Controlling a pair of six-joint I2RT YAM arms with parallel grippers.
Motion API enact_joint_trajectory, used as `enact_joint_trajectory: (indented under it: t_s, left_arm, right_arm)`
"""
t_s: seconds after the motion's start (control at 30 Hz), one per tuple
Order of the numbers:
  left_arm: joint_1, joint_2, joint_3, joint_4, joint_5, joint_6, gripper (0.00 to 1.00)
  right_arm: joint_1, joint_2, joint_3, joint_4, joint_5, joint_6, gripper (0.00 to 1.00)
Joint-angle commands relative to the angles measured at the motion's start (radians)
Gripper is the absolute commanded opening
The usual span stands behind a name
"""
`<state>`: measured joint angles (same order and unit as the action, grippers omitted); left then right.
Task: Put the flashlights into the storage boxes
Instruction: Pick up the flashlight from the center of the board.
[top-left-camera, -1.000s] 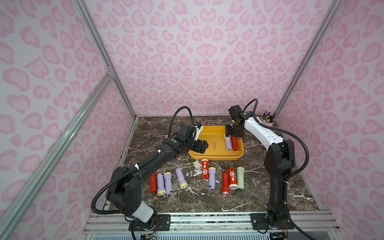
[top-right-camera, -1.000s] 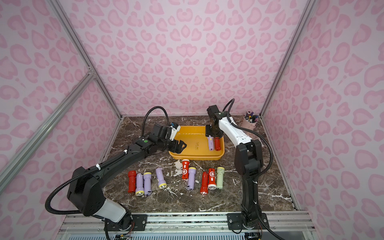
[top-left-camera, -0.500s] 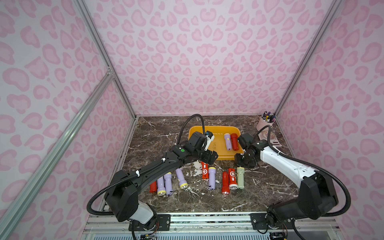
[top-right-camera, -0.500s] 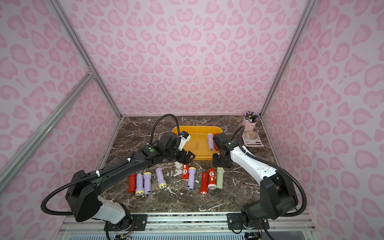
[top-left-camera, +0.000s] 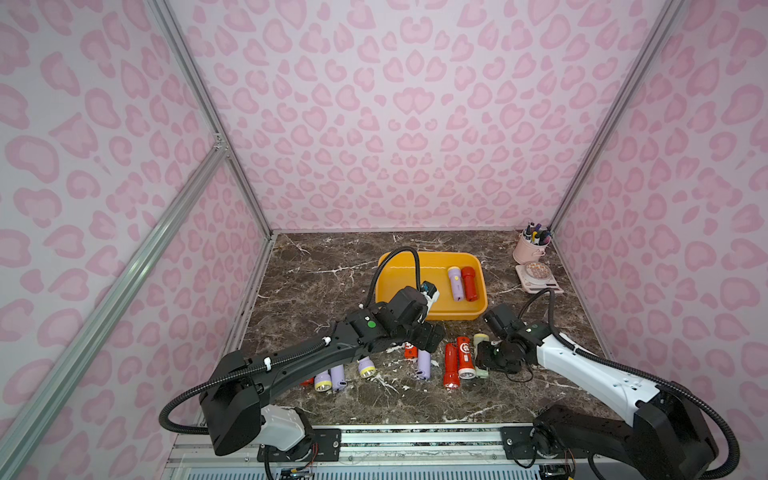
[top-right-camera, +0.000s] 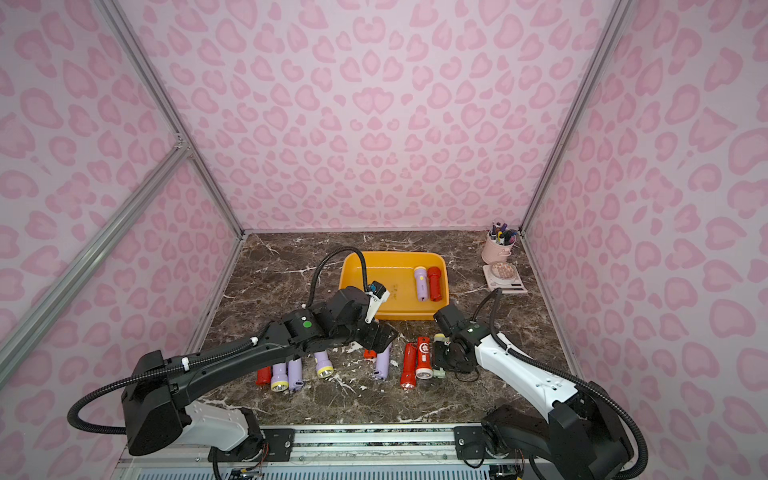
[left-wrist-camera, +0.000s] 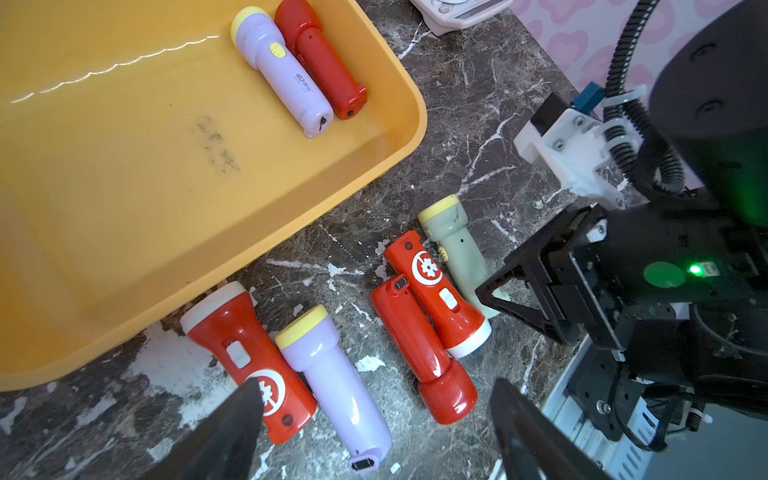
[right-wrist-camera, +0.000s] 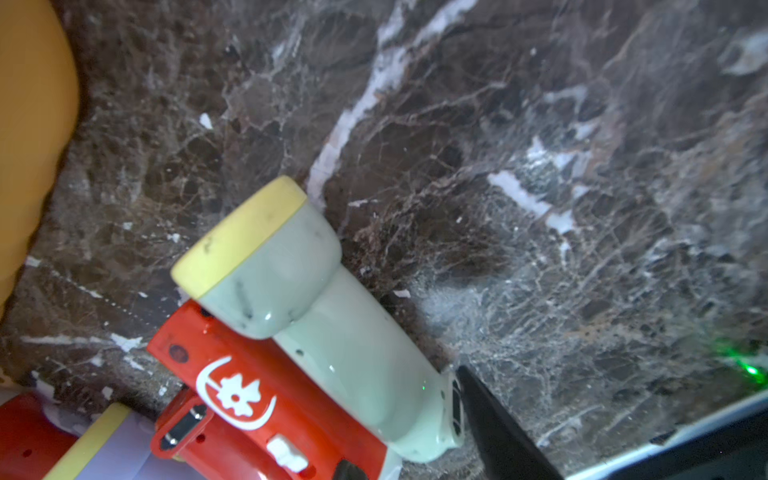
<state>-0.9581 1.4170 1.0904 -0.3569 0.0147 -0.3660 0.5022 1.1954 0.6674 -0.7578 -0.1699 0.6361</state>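
We hold our left hand (left-wrist-camera: 376, 388) spread over the lilac, yellow-headed plastic flashlight (left-wrist-camera: 332, 374), likely to straddle it; whether our right hand (top-left-camera: 485, 360) is apart or clamped is unclear.

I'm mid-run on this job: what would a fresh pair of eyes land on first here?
The yellow tray on the marble table stands out, holding only a lilac flashlight and a red flashlight side by side at its right end. In front of it lies a row of flashlights, with the left gripper open above them and the right gripper at the pale green flashlight.
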Motion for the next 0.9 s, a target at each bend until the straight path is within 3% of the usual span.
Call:
enact_joint_trajectory:
  t_s: [0.0,0.43,0.6,0.7,0.87]
  left_arm:
    - [-0.007,-0.025,-0.007,-0.017,-0.047,-0.022,0.87]
    - [-0.007,-0.081,-0.035,-0.044,-0.099,-0.004,0.87]
    - [-0.007,-0.085,-0.032,-0.036,-0.101,0.016,0.88]
    - [-0.007,-0.077,-0.026,-0.035,-0.107,0.036,0.88]
    - [0.002,-0.055,-0.032,-0.029,-0.119,0.048,0.88]
  right_arm:
    - [0.000,0.013,-0.025,0.064,0.007,0.017,0.57]
    - [-0.015,0.143,-0.043,0.153,0.057,0.010,0.54]
    - [-0.032,0.184,-0.034,0.163,0.067,0.002,0.49]
    - [-0.037,0.204,-0.013,0.143,0.074,-0.004,0.40]
    - [-0.038,0.163,0.049,0.046,0.095,-0.010,0.36]
